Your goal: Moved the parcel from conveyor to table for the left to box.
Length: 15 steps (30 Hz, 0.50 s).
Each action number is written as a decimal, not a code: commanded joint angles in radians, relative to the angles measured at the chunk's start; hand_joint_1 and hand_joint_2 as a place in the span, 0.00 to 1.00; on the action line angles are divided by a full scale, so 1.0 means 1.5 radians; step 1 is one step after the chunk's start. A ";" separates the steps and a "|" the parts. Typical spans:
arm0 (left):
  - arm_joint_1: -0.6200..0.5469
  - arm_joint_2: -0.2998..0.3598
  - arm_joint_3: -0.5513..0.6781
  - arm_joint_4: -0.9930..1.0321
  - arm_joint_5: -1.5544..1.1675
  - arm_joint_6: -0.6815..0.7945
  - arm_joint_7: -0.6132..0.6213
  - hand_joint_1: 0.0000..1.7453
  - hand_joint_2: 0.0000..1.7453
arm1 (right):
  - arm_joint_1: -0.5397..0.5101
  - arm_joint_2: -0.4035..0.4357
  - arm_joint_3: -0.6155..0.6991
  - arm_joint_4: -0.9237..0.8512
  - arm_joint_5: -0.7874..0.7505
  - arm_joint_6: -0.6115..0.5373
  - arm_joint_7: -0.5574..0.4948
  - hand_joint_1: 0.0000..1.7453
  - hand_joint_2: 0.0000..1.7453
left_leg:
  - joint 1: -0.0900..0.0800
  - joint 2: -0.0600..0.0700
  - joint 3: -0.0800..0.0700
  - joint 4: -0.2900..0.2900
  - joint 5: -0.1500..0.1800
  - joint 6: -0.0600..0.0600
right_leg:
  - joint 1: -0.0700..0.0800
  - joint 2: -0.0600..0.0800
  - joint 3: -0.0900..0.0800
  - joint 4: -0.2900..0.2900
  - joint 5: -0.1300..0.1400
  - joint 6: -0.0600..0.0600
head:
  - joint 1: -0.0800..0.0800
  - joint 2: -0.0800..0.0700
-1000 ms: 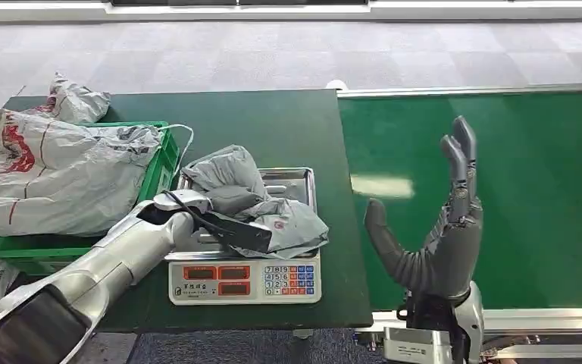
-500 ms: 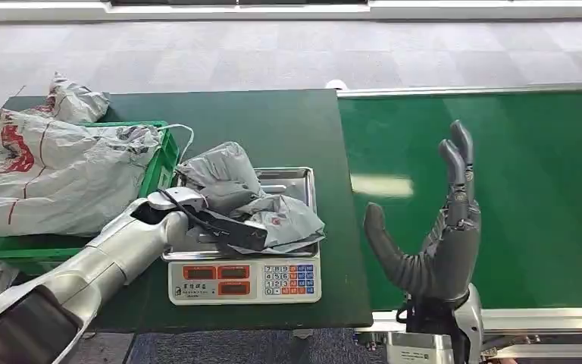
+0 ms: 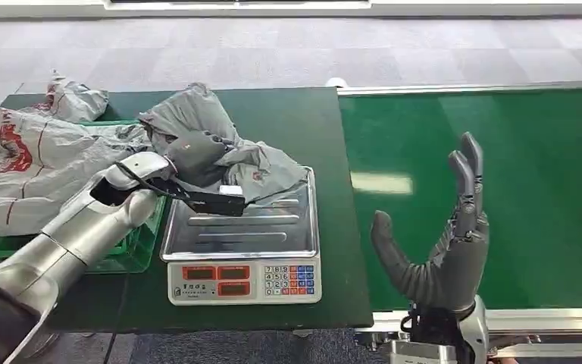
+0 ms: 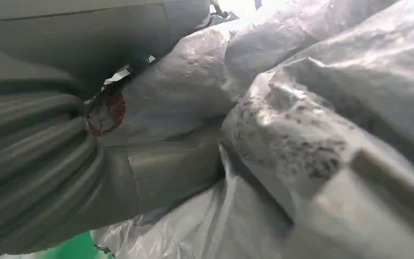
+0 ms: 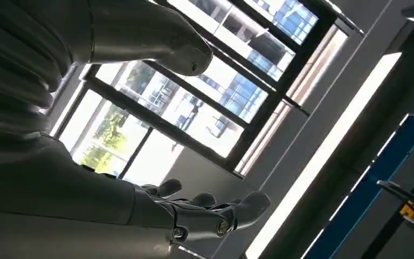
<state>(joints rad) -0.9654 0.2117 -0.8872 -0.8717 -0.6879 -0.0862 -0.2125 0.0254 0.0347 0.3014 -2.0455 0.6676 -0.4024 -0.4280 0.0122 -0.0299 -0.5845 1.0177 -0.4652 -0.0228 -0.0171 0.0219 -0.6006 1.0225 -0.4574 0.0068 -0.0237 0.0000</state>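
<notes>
Head view showed the desk (image 3: pixel 288 121), then the green crate (image 3: pixel 132 246), then the grey parcel (image 3: pixel 220 155) gripped aloft by the left hand (image 3: pixel 189 163) between scale (image 3: pixel 242 250) and crate, right hand (image 3: pixel 443 243) spread over the conveyor (image 3: pixel 530 189).

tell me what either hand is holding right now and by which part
The left hand grips the crumpled grey plastic parcel bag by its bunched middle. The right hand holds nothing, fingers spread.

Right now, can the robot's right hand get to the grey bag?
Probably not easily. The right hand is raised, open, over the green conveyor, and the scale lies between. The left hand already holds the grey bag.
</notes>
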 commanded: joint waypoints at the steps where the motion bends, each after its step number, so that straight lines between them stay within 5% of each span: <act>1: -0.024 0.017 0.079 -0.041 -0.040 0.026 0.004 1.00 1.00 | 0.011 -0.013 -0.015 0.000 0.004 0.001 -0.001 0.00 1.00 | 0.001 0.002 -0.001 0.000 0.000 0.001 | 0.001 -0.001 -0.001 -0.001 0.001 0.000 | 0.000 0.000; 15: -0.036 0.051 0.184 -0.056 -0.135 0.094 0.042 1.00 1.00 | -0.003 -0.042 0.000 0.033 -0.012 -0.008 -0.008 0.00 1.00 | 0.001 0.003 -0.001 0.000 0.000 0.001 | 0.001 -0.001 0.000 -0.001 0.001 -0.001 | 0.000 0.000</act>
<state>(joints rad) -0.9781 0.2636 -0.6722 -0.9830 -0.8640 0.0393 -0.1839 0.0434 0.0153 0.2972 -2.0516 0.6577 -0.4143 -0.4341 0.0123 -0.0286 -0.5851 1.0176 -0.4652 -0.0228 -0.0170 0.0220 -0.6016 1.0225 -0.4573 0.0068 -0.0240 0.0000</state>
